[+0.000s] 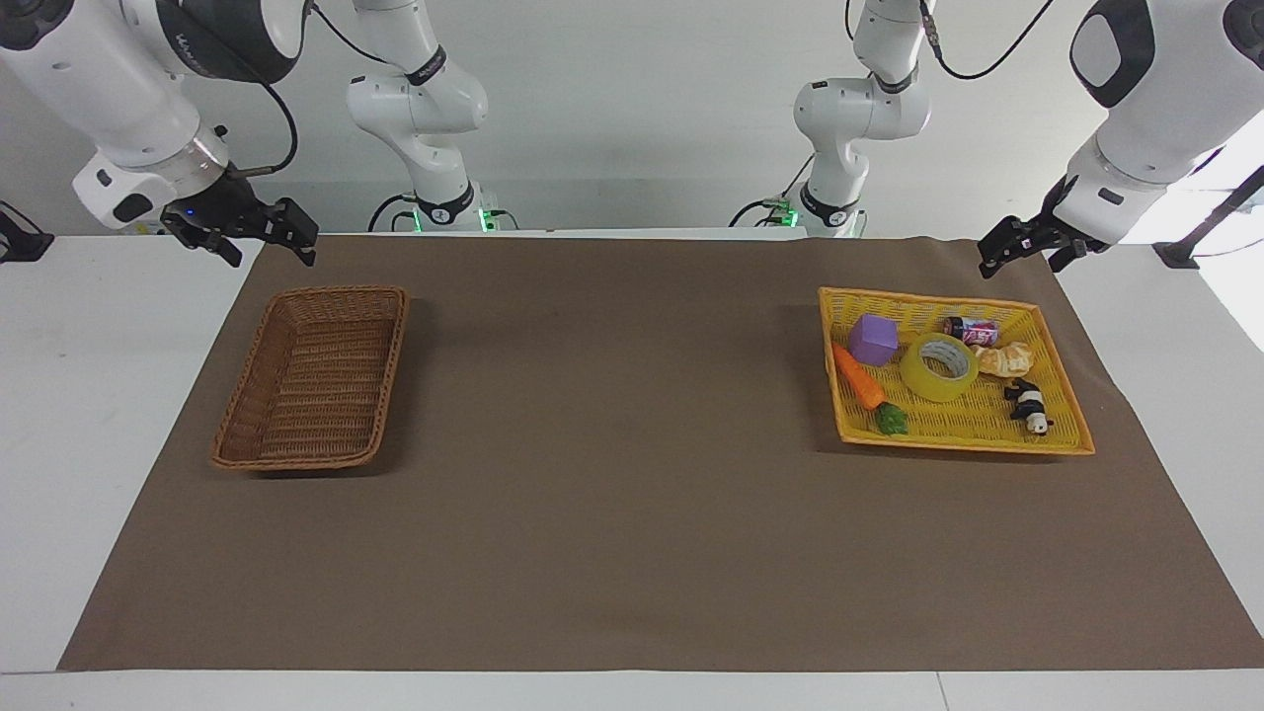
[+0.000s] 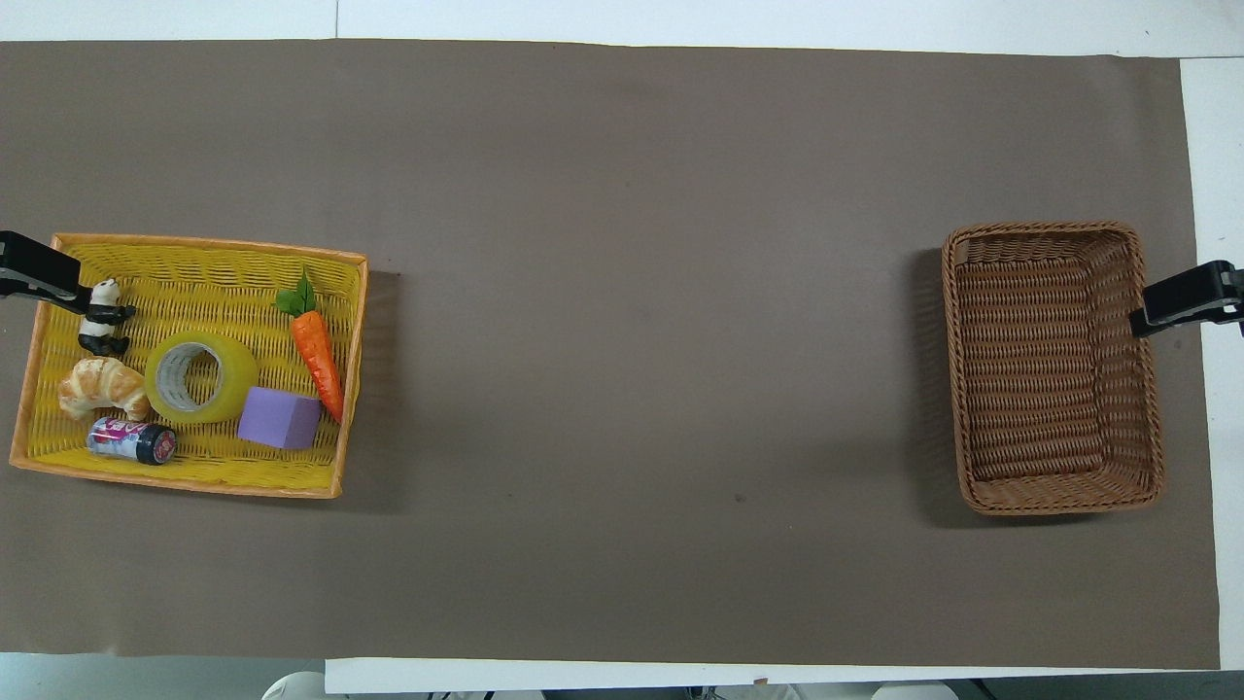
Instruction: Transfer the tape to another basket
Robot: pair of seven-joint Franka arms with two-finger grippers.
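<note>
Nothing is started: the tape [image 1: 939, 367] lies in the yellow tray [image 1: 1062, 420], well apart from the empty basket [image 1: 314, 377]. Both tools, left tool [image 1: 1022, 247] and right tool [image 1: 259, 233], hang open and empty. Next, the left one must descend onto the roll.

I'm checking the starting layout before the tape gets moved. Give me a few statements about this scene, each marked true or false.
1. The wide roll of translucent yellow tape lies in the bright yellow flat woven tray. True.
2. The dark brown woven wicker basket holds a purple cube. False: that basket holds nothing; the purple cube sits in the yellow tray beside the tape.
3. The left claw grips the tape. False: it hangs open in the air near the tray's corner, touching nothing.
4. The right claw is open, up near the wicker basket's end closest to the robots. True.
5. An orange toy carrot lies in the tray. True.
</note>
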